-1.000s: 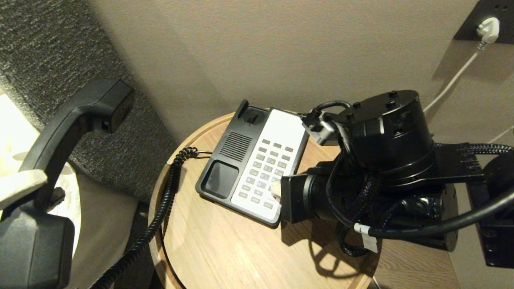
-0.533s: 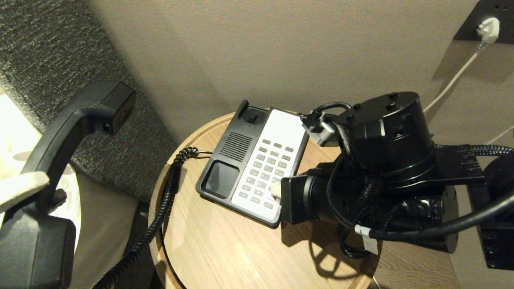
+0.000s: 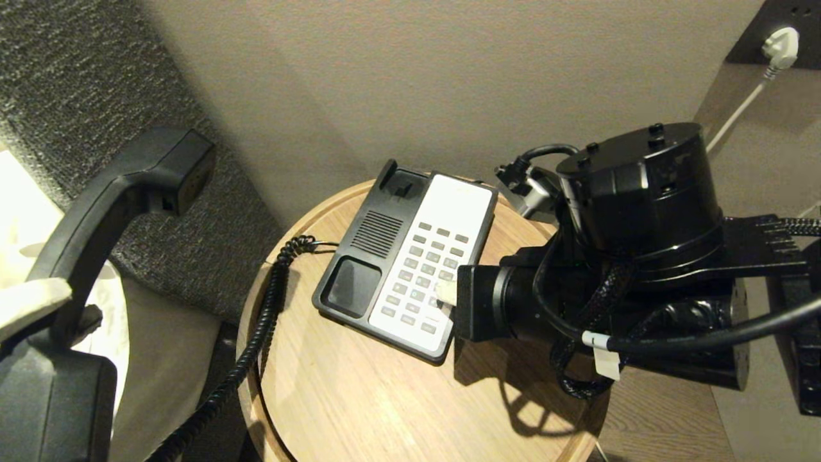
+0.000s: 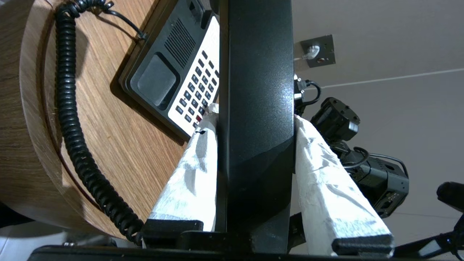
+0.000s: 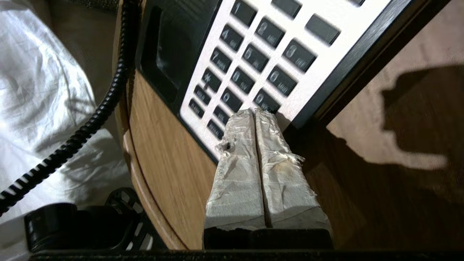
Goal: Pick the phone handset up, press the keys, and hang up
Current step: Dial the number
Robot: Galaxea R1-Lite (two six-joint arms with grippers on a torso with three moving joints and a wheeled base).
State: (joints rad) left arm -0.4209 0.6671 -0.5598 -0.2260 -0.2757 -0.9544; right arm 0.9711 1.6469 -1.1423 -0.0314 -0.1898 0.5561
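Your left gripper (image 4: pixel 253 119) clamps the handset (image 3: pixel 109 212) off the table's (image 3: pixel 359 398) left edge, its cord (image 3: pixel 256 340) trailing over that edge. Farther in, your right gripper (image 5: pixel 255 112), fingers pressed together, tips just above the base's (image 3: pixel 410 256) keys (image 5: pixel 253 58) near its right edge.

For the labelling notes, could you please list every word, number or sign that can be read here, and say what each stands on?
"1": top-left key of the phone base keypad.
"4": key below it.
"7": next key down.
"*": key below that.
Other digit keys, the small letters under the digits, and the bottom function keys: too blurred to read.
Phone handset, plug: no text visible.
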